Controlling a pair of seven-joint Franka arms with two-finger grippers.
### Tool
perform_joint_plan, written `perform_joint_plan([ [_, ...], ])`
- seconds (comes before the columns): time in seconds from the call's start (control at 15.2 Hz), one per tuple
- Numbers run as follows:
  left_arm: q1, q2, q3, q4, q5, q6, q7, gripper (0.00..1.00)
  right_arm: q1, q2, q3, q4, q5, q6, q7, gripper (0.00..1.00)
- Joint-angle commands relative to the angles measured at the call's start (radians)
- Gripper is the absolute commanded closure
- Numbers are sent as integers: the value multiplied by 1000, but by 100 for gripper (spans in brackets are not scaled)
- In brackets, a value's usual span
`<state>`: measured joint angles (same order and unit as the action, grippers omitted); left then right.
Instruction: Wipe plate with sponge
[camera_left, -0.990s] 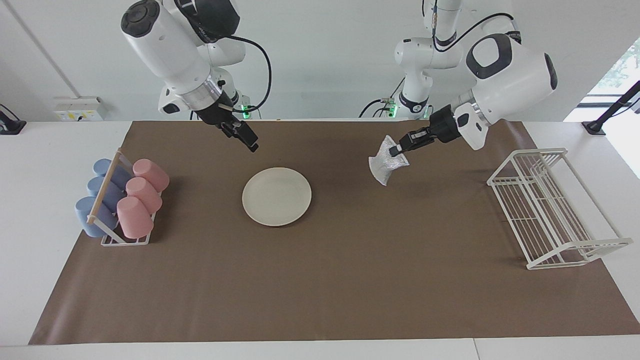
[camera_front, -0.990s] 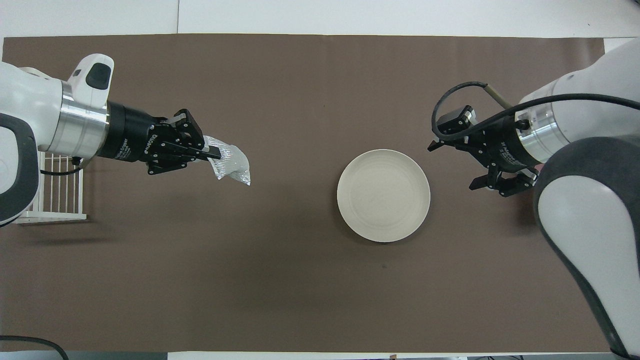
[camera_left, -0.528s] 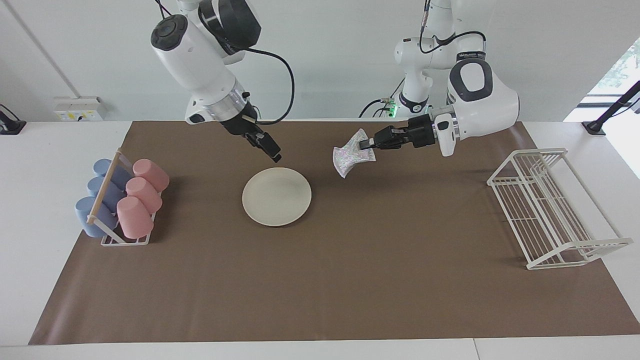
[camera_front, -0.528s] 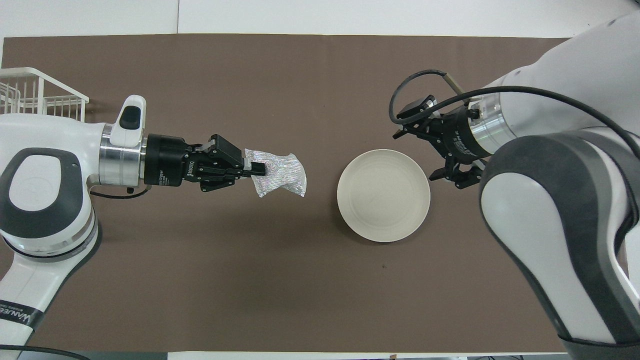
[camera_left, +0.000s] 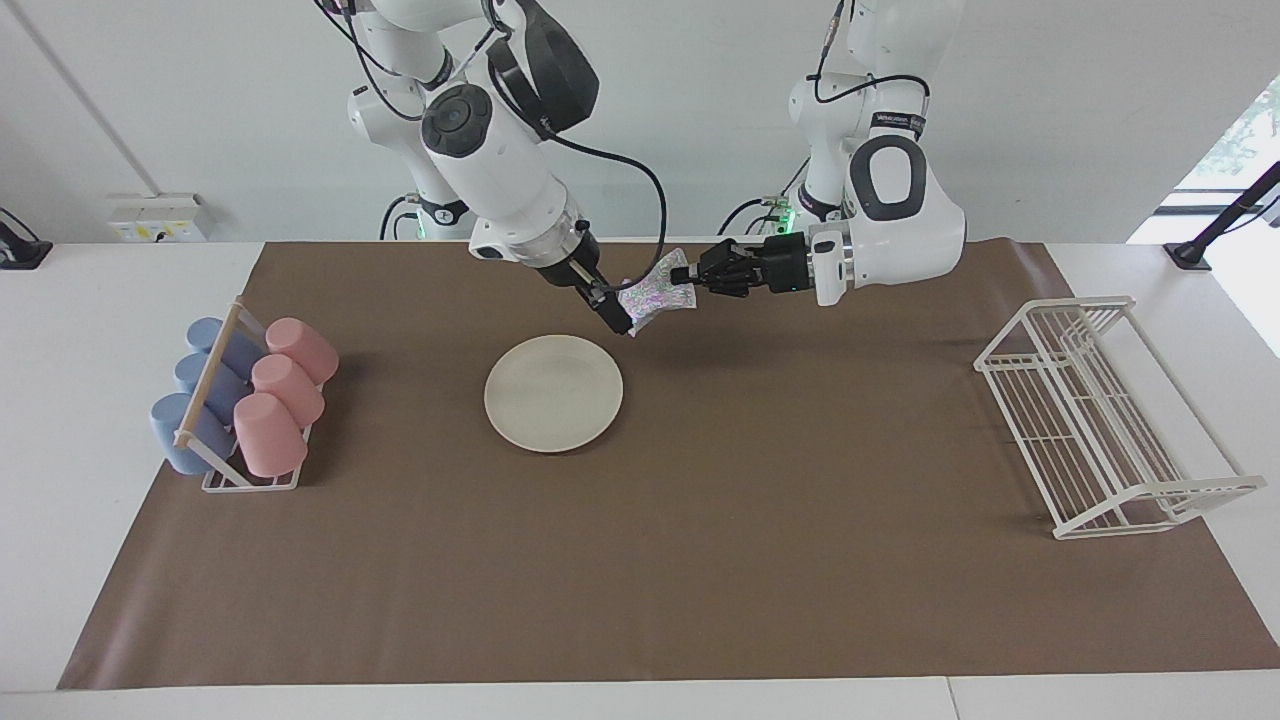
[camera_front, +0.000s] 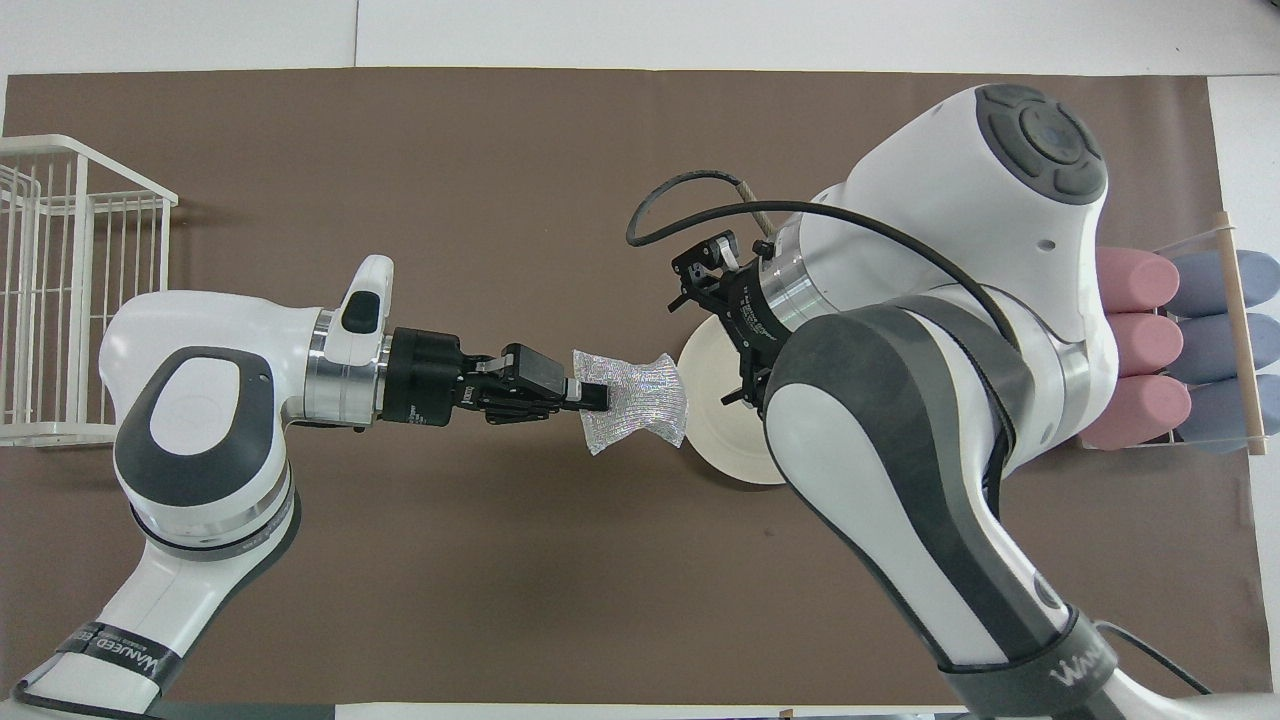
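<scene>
The cream-white plate (camera_left: 553, 392) lies flat on the brown mat; in the overhead view only a strip of the plate (camera_front: 712, 440) shows beside my right arm. My left gripper (camera_left: 688, 276) is shut on one end of the silvery speckled sponge (camera_left: 650, 292), holding it level in the air over the plate's edge toward the left arm's end. The sponge (camera_front: 635, 402) sticks out from the left gripper (camera_front: 598, 397). My right gripper (camera_left: 617, 317) is open, right at the sponge's free end. From above the right gripper (camera_front: 708, 350) spreads its fingers above the plate. I cannot tell whether it touches the sponge.
A rack of pink and blue cups (camera_left: 245, 400) stands at the right arm's end of the mat. A white wire rack (camera_left: 1100, 420) stands at the left arm's end. The brown mat (camera_left: 640, 560) covers the table's middle.
My left gripper has carried the sponge from the left arm's end toward the plate. My right gripper has swung across above the plate to meet the sponge's free end.
</scene>
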<state>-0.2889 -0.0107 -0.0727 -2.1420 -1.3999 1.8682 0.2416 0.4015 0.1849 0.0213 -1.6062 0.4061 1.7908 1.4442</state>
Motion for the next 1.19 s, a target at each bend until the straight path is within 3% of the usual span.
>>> perform_joint_plan([
  [0.0,-22,-37,14,-38,-37,28,33,100,29,59,-3,34,-13,25,122,0],
  [0.33,-44,-37,14,-38,-60,54,41,100,66,30,-1,-43,-3,62,211,0],
  [1.12,-45,-38,14,-44,-60,54,41,100,91,-5,-3,-60,-16,-1,206,0],
])
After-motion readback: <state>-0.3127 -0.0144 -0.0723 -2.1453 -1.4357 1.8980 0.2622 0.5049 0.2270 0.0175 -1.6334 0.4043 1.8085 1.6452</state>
